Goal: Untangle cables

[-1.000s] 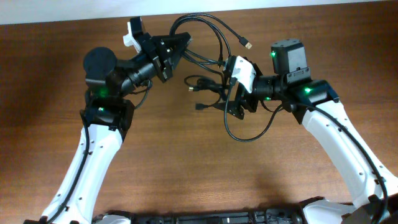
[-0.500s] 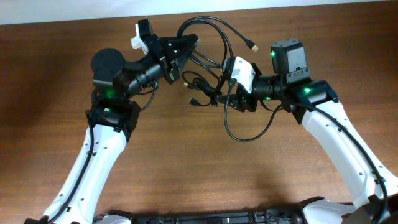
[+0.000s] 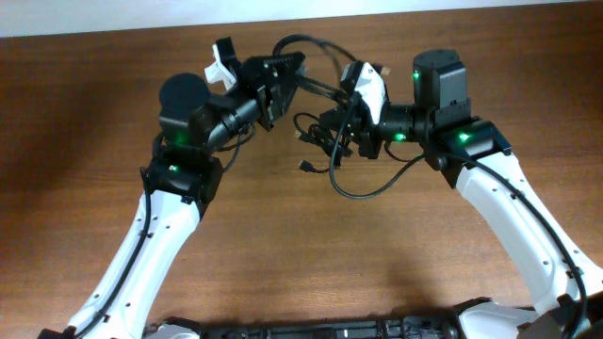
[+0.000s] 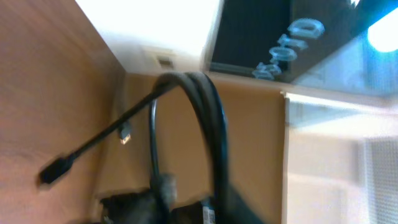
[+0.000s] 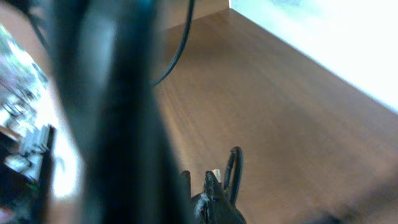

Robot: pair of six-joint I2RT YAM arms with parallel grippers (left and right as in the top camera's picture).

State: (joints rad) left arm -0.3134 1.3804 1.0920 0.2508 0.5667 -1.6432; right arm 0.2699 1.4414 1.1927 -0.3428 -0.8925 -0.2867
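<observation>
Both arms have drawn together over the last second. Your left pincer (image 3: 283, 73) has slid right along the far side of the desk (image 3: 283, 264). Your right pincer (image 3: 341, 132) has gone from wide open to clamped shut, and the bundle has shifted slightly right and nearer.

The cables (image 3: 313, 130) are bunched in a knot between the two pincers, touching the tip of the right one, which appears to grip a strand there. One loop arches over the far side past the left pincer, another sags near and right, and a loose plug (image 3: 304, 168) dangles just near of the knot.

From the left wrist view you see strands arching close in front of the lens, but you cannot tell whether those jaws are parted or closed on anything.

Expect these cords to be light, limp and a little slick. They will likely follow any pull and tighten the knot. Take hold on a plain strand beside the knot, not on a plug.
</observation>
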